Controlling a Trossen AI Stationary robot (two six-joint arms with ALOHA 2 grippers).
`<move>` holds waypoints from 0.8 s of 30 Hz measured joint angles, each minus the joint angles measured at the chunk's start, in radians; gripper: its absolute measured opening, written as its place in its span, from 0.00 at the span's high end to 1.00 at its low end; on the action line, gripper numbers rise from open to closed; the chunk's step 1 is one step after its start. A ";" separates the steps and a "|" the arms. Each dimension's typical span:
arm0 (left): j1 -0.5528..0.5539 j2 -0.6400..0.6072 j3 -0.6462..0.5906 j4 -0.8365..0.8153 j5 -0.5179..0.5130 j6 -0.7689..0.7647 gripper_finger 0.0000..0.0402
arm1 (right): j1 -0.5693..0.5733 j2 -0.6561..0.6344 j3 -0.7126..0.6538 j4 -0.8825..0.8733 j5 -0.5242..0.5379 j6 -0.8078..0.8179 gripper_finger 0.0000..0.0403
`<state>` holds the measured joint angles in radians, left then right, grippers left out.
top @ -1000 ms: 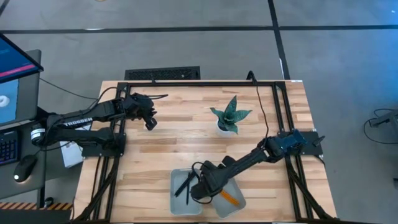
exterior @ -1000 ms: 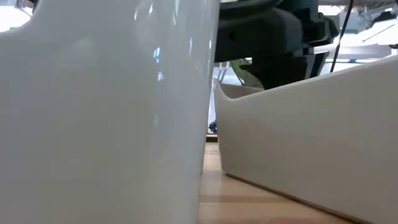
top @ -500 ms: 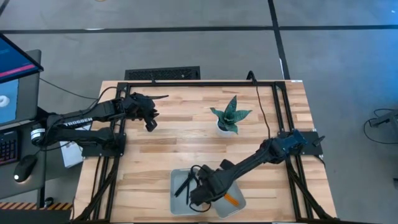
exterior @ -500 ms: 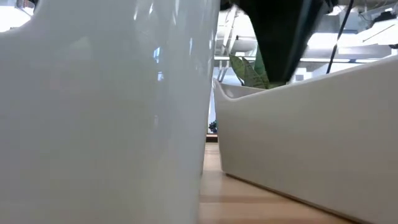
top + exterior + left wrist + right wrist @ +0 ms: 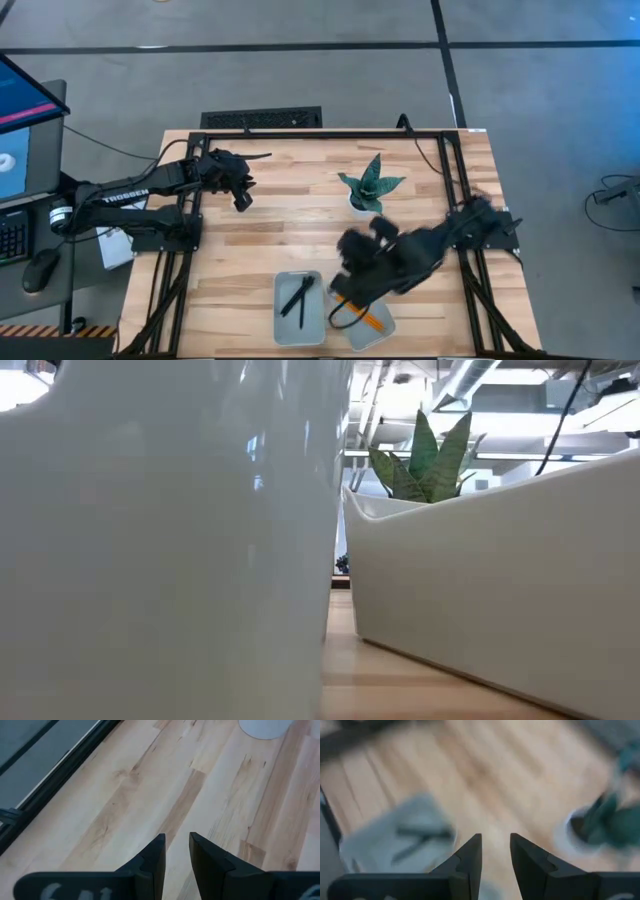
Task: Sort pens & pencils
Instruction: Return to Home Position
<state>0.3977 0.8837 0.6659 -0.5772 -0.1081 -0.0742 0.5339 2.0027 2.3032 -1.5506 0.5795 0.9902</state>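
Right claw (image 5: pixel 348 268): held high over the worktop (image 5: pixel 280 240), on the low-camera side of the potted plant (image 5: pixel 372 185) and between the plant and the two bins. In its own wrist view (image 5: pixel 495 837) the fingers stand part open, a clear gap between them, pinching nothing.
Left claw (image 5: pixel 241 198): waiting well to the left of the plant. Its fingers (image 5: pixel 152 857) are also part open and empty over bare wood.
Pens (image 5: pixel 297 297): dark sticks lying crossed in the left bin (image 5: pixel 300 322), farther from the plant than the right claw and apart from it. They also show in the right wrist view (image 5: pixel 417 837).
Pencils (image 5: pixel 370 321): two orange sticks lying in the right bin (image 5: pixel 378 330), beyond the right claw as counted from the plant and not touching it.
Bins: side by side with a narrow gap, the left one square to the worktop edge and the right one skewed. Their pale walls (image 5: pixel 170 540) (image 5: pixel 500 580) fill the low view, with the plant's leaves (image 5: pixel 425 460) rising behind.
Worktop: pale wood planks inside a black frame (image 5: pixel 300 135).
Room: grey floor (image 5: pixel 300 70) with dark lines, a monitor (image 5: pixel 25 110) far left of the plant, and ceiling pipes in the low view.
Clearance: open wood lies between the plant and the left claw, while the bins sit close to the edge farthest from the plant.
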 joint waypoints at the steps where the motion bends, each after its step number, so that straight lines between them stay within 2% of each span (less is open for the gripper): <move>1: 0.000 0.000 0.000 0.000 0.000 0.000 0.80 | -0.002 -0.030 0.000 0.020 0.055 -0.048 0.70; 3: 0.000 0.000 0.000 0.003 0.000 0.000 0.80 | -0.006 -0.087 0.000 0.086 0.164 -0.173 0.70; 5: 0.000 0.000 0.000 0.019 0.000 0.000 0.80 | -0.017 -0.141 0.000 0.163 0.212 -0.302 0.70; 9: 0.000 0.000 0.000 0.073 -0.001 -0.002 0.80 | -0.063 -0.233 0.000 0.298 0.179 -0.548 0.70; 12: 0.000 0.000 0.000 0.131 -0.001 -0.021 0.80 | -0.117 -0.284 0.000 0.361 0.084 -0.700 0.70; 16: 0.000 -0.001 0.000 0.221 -0.001 -0.044 0.80 | -0.220 -0.346 0.000 0.419 -0.095 -0.891 0.70; 24: 0.000 -0.001 0.000 0.418 -0.002 -0.079 0.80 | -0.528 -0.445 0.000 0.399 -0.453 -1.108 0.70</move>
<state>0.3981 0.8829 0.6659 -0.1596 -0.1104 -0.1533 0.0058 1.5579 2.3028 -1.1520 0.1267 -0.1180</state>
